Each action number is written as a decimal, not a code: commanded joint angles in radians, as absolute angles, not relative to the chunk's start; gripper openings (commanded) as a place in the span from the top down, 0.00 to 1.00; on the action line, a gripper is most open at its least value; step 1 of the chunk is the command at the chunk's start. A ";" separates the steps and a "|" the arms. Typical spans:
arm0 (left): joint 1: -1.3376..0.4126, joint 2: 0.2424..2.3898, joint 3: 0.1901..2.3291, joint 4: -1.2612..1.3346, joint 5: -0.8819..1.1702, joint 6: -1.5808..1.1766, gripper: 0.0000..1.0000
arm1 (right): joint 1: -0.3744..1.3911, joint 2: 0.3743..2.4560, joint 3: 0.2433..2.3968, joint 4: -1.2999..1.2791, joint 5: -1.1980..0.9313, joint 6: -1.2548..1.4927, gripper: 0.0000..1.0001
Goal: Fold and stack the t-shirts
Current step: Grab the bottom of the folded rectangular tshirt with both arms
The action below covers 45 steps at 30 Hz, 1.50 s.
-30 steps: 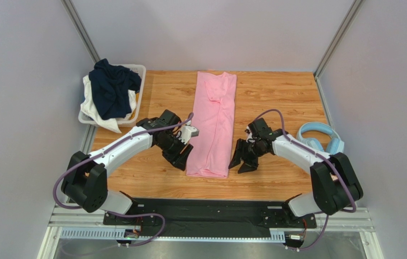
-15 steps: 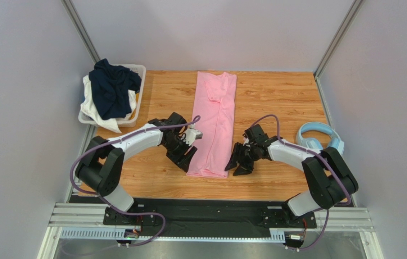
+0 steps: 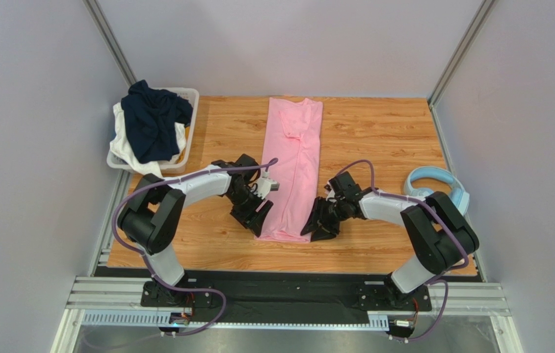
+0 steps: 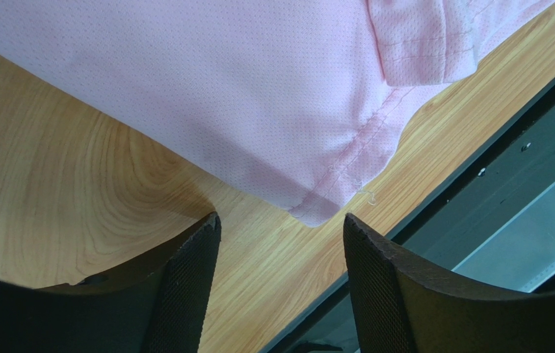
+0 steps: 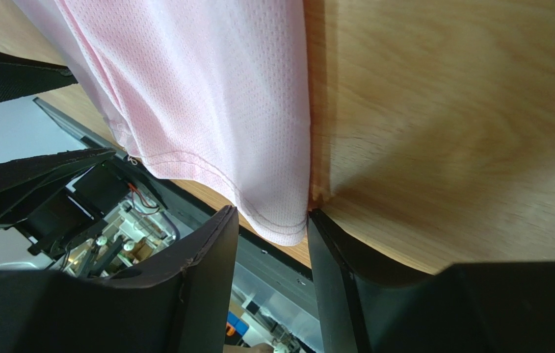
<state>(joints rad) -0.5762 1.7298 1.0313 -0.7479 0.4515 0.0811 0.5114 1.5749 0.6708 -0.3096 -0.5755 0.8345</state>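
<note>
Pink t-shirt [image 3: 295, 158], folded strip, near corners at both parted jaws

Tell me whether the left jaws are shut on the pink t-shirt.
No: the left jaws stand open, with the corner of the pink t-shirt lying on the wooden table just beyond them, untouched.

The t-shirt [image 3: 295, 162] lies between left hand [image 3: 260, 220] and right hand [image 3: 315, 227], basket [image 3: 191, 104] far-left.
</note>
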 commanded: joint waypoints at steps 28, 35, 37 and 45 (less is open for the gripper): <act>-0.604 1.793 0.991 -0.709 0.488 0.052 0.39 | 0.535 1.626 0.650 -0.250 -0.561 0.844 0.60; -0.606 1.798 0.999 -0.713 0.491 0.058 0.47 | 0.534 1.640 0.663 -0.249 -0.566 0.838 0.61; -0.604 1.798 1.000 -0.718 0.489 0.063 0.48 | 0.534 1.641 0.666 -0.249 -0.566 0.838 0.61; -0.604 1.796 1.009 -0.729 0.482 0.071 0.66 | 0.534 1.657 0.681 -0.250 -0.569 0.836 0.72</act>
